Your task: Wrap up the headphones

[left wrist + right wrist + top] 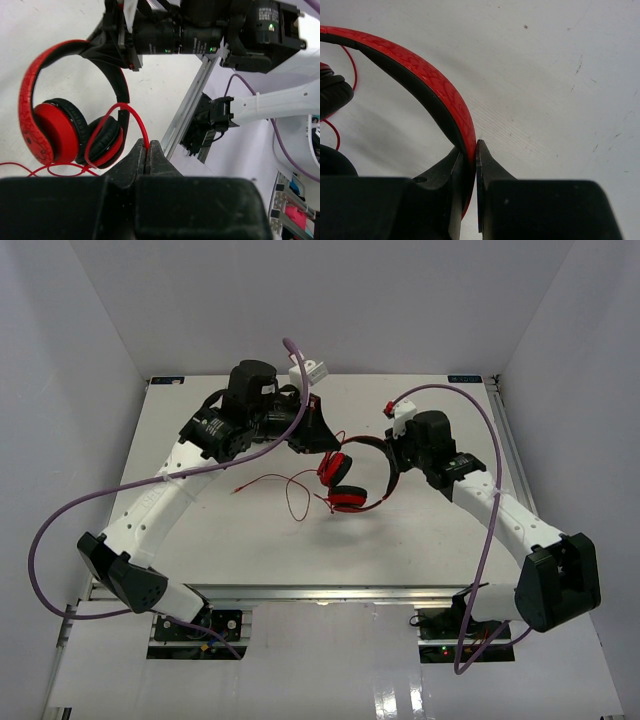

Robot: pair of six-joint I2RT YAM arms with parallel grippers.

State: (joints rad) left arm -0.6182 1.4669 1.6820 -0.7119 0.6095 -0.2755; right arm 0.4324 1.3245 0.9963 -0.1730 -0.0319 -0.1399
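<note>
Red headphones, black-padded cups, crackle-patterned headband, thin looping red cable.

Near centre of white table: red over-ear headphones, between the two grippers. left gripper sits behind-left of the black-padded ear cups, thin red cable between its fingers. right gripper sits to the right, red headband between its fingers. Cable slack lies on table left of ear cups.

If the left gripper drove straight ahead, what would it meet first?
Beyond the thin red cable it pinches, likely the black right gripper clamping the red over-ear headphones' headband; depth unclear.
</note>
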